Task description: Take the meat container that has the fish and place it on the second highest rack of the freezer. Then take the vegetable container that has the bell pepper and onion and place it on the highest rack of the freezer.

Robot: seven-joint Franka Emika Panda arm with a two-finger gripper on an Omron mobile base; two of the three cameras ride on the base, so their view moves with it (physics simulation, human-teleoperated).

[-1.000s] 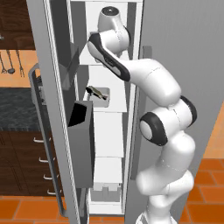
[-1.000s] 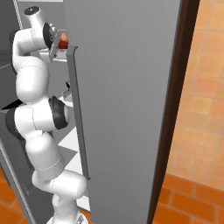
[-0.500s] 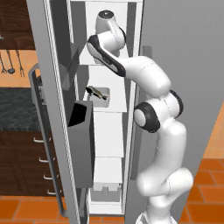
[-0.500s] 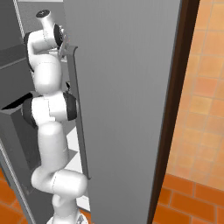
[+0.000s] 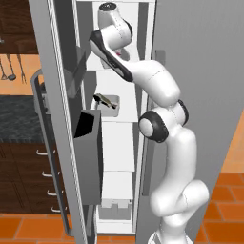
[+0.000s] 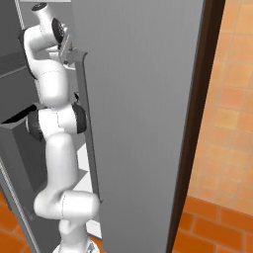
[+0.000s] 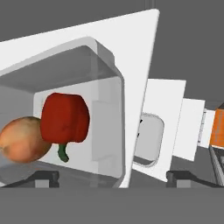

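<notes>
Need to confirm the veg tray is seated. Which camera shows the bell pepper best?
The hand view: the bell pepper sits close up beside the onion inside the white container, stem pointing down in that picture. In both base views the arm and freezer walls hide it.

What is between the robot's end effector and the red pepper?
In the hand view, the white container's open front lies between the open end effector and the pepper, which sits inside beside the onion.
</notes>
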